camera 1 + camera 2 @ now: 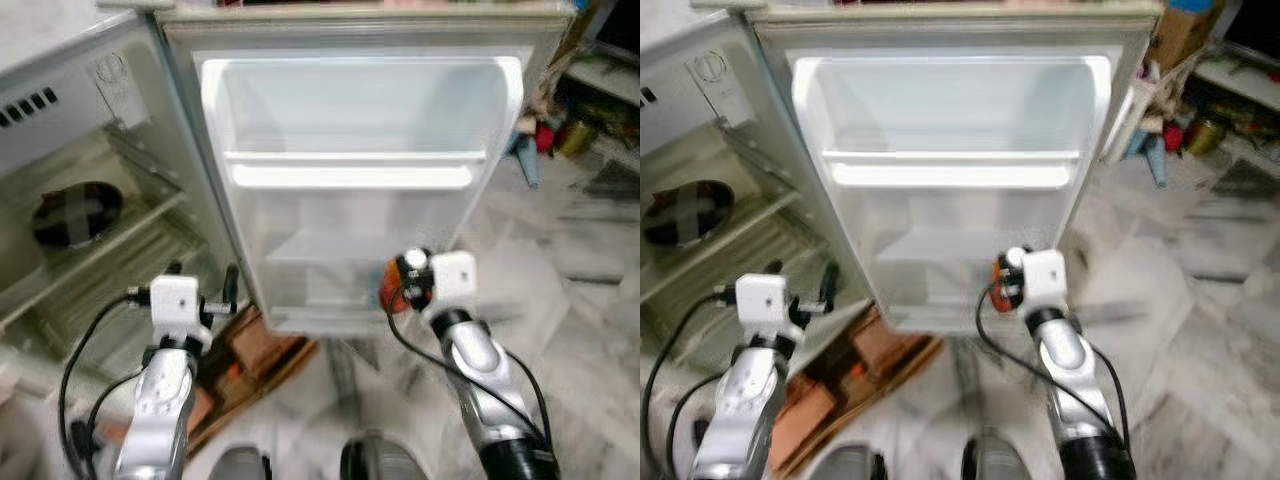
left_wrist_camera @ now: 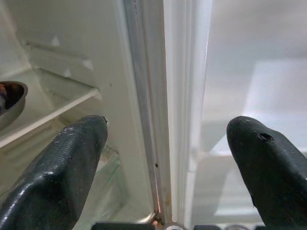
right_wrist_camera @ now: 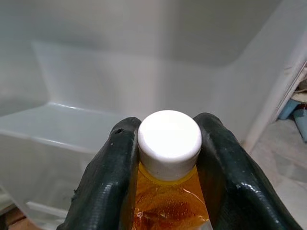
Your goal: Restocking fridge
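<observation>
One fridge is standing open, its door swung wide with two door shelves, and one dark bowl is sitting on a rack inside. One bottle, orange with a white cap, is being pinched by the right gripper before the lower door shelf. The left gripper is hanging spread apart near the hinge edge, holding nothing.

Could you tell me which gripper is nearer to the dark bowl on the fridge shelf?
Left. The left gripper hangs just right of the dark bowl; the right gripper, holding an orange bottle, is at the door.
</observation>
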